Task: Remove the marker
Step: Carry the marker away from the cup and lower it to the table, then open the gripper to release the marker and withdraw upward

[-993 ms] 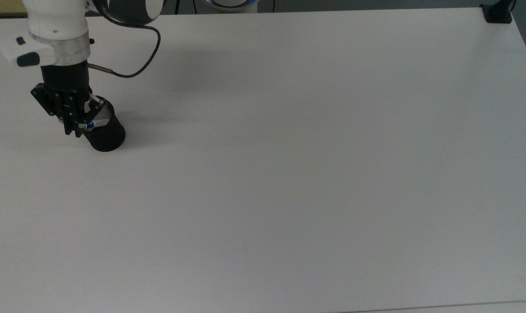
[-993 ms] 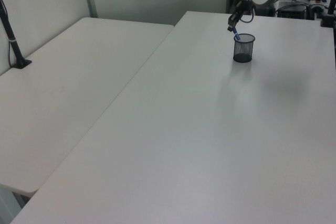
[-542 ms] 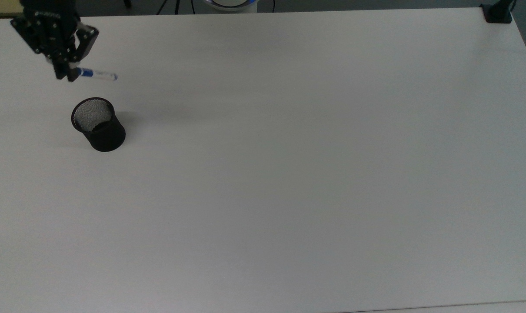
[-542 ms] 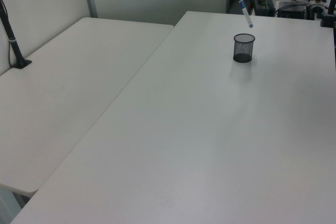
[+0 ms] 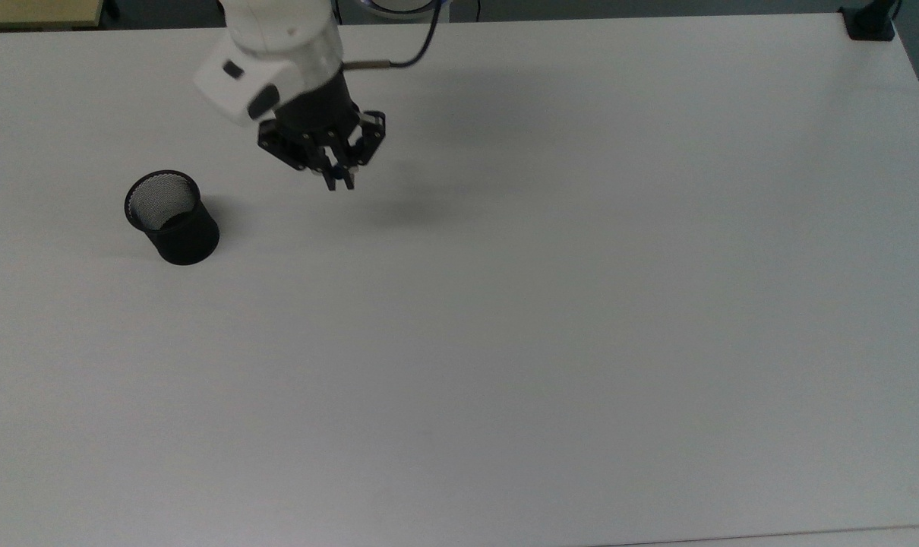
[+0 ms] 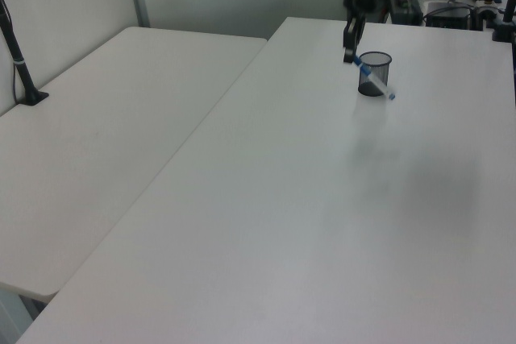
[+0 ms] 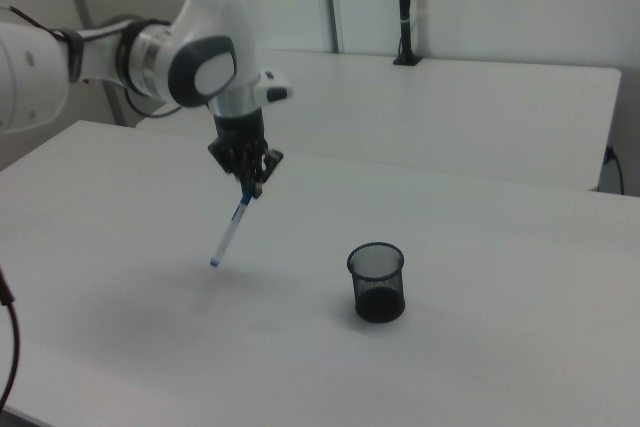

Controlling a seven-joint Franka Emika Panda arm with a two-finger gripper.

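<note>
- Right view, nearest item: the black wire-mesh cylindrical cup [image 7: 376,282] stands upright on the plain white table [image 7: 480,347], nothing inside it. In the top view the cup [image 5: 172,216] is likewise vacant.
- Next out in the right view: the slim white-barrelled marker with blue cap and blue end [image 7: 231,230] hangs tilted in the air, lower tip clear of the table, well apart from the cup.
- Above it, the black two-finger gripper [image 7: 250,185] of the white Franka arm is clamped on the marker's upper blue end. In the top view the gripper [image 5: 338,181] sits to the top view's right of the cup.
- Change noted: a second ago the gripper was at the cup rim with the marker inside; half a second ago the marker was lifted clear above the cup; now it has been carried sideways over open table.
- Left view: the marker [image 6: 372,80] overlaps the cup only by line of sight.
- Assessment: extraction is done. Remaining work, in my judgement, is lowering and releasing. Risk: the tilted marker may roll on release.
</note>
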